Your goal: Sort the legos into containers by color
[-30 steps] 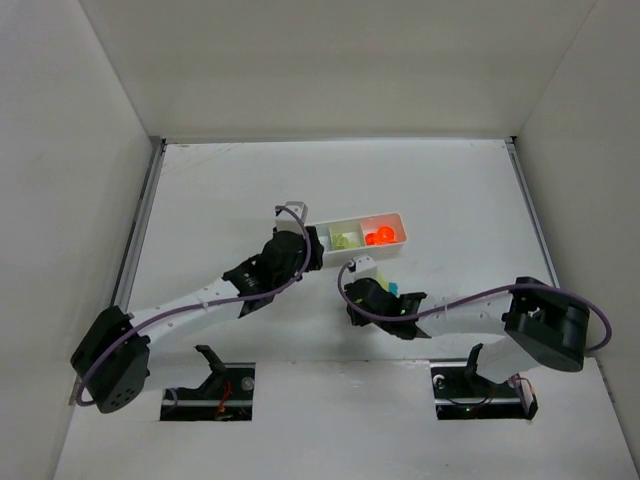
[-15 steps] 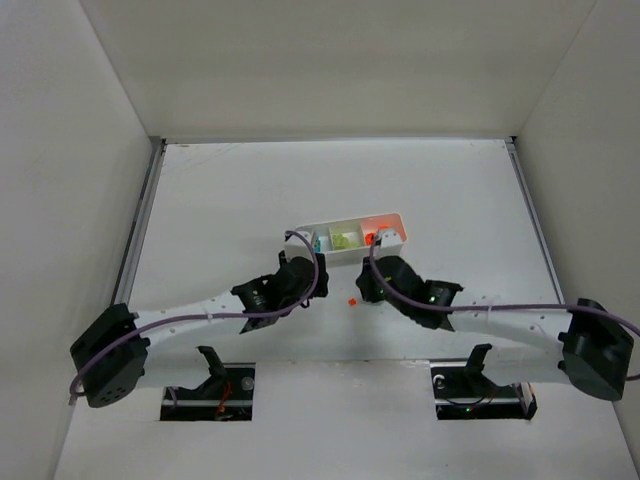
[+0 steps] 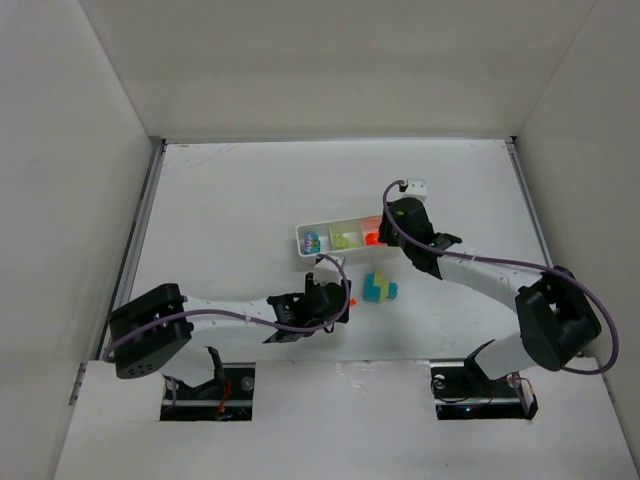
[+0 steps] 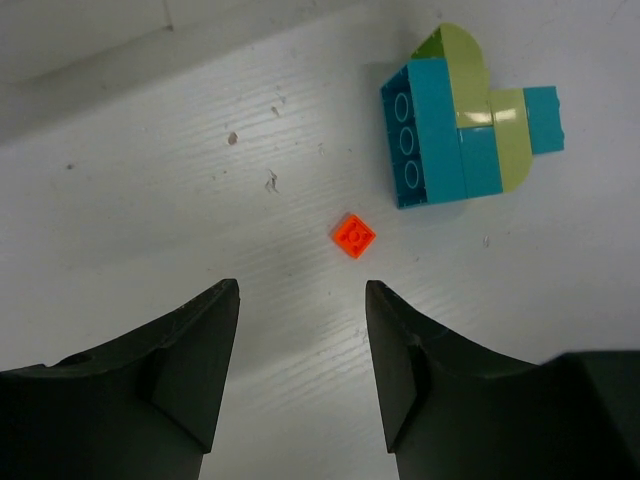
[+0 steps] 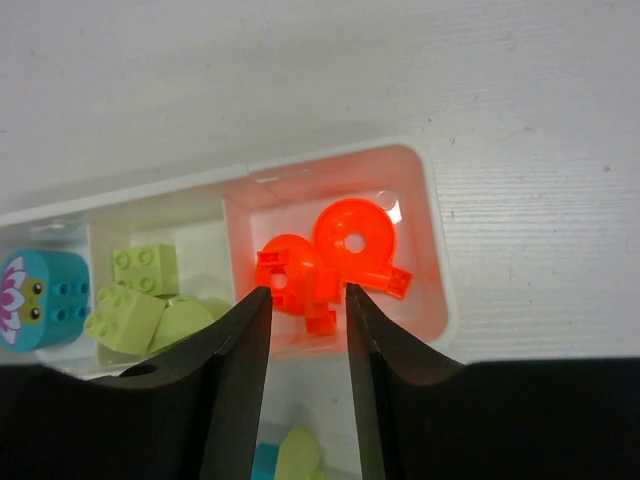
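The white tray holds a teal brick in its left compartment, light green bricks in the middle and orange-red pieces in the right. My right gripper hangs open and empty over the right compartment, and the orange pieces show between its fingers. My left gripper is open just short of a tiny orange brick that lies on the table. A joined teal and green cluster lies beyond it.
White walls enclose the table on the left, right and back. The tray rim lies under my right fingers. The green bricks and the teal flower-printed brick show left of them. The cluster's top shows below.
My right arm swung from the table's middle to over the tray's right end. My left arm pulled back from the tray toward the small orange brick. The teal and green cluster is now uncovered.
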Robot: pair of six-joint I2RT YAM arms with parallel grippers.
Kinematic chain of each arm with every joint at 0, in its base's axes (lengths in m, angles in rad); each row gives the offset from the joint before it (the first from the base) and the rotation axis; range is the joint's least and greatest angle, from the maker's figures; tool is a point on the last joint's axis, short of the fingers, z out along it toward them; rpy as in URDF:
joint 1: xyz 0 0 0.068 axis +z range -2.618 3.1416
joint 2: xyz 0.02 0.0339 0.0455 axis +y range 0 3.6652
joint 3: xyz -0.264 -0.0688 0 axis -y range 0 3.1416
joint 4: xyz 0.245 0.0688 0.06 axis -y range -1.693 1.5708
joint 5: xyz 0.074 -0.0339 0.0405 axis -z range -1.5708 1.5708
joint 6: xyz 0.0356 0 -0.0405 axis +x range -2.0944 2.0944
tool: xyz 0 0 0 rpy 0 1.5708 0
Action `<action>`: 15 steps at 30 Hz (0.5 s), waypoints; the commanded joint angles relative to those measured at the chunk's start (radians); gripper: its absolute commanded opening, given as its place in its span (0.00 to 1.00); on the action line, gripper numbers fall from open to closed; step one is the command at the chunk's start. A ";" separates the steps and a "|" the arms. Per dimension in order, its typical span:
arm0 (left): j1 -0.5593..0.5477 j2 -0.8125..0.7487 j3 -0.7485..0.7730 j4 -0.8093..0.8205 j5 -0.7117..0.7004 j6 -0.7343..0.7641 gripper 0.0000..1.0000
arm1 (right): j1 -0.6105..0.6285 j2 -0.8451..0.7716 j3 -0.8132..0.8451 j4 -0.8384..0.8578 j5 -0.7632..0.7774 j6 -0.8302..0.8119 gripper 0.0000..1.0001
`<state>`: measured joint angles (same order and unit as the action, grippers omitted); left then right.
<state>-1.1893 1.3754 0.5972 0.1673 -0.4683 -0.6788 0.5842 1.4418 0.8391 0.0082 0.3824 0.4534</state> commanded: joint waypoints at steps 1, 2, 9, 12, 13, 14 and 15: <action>-0.028 0.043 0.053 0.035 -0.038 -0.012 0.51 | -0.007 0.006 0.051 0.059 0.006 -0.027 0.48; -0.032 0.060 0.065 0.035 -0.038 0.001 0.51 | -0.007 0.003 0.052 0.064 0.006 -0.025 0.52; -0.075 0.184 0.137 0.049 -0.033 0.113 0.49 | 0.004 -0.101 -0.024 0.079 0.004 -0.012 0.54; -0.091 0.231 0.170 0.043 -0.038 0.136 0.47 | 0.021 -0.147 -0.072 0.099 -0.007 0.004 0.54; -0.092 0.241 0.177 0.041 -0.039 0.139 0.47 | 0.025 -0.158 -0.083 0.104 -0.008 0.007 0.54; -0.092 0.252 0.185 0.041 -0.043 0.142 0.46 | 0.030 -0.167 -0.092 0.107 -0.010 0.007 0.54; -0.092 0.261 0.190 0.038 -0.050 0.142 0.45 | 0.033 -0.178 -0.100 0.108 -0.010 0.008 0.54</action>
<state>-1.2751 1.6245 0.7437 0.1921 -0.4835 -0.5728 0.5991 1.2972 0.7639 0.0525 0.3805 0.4484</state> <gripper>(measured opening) 0.458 0.540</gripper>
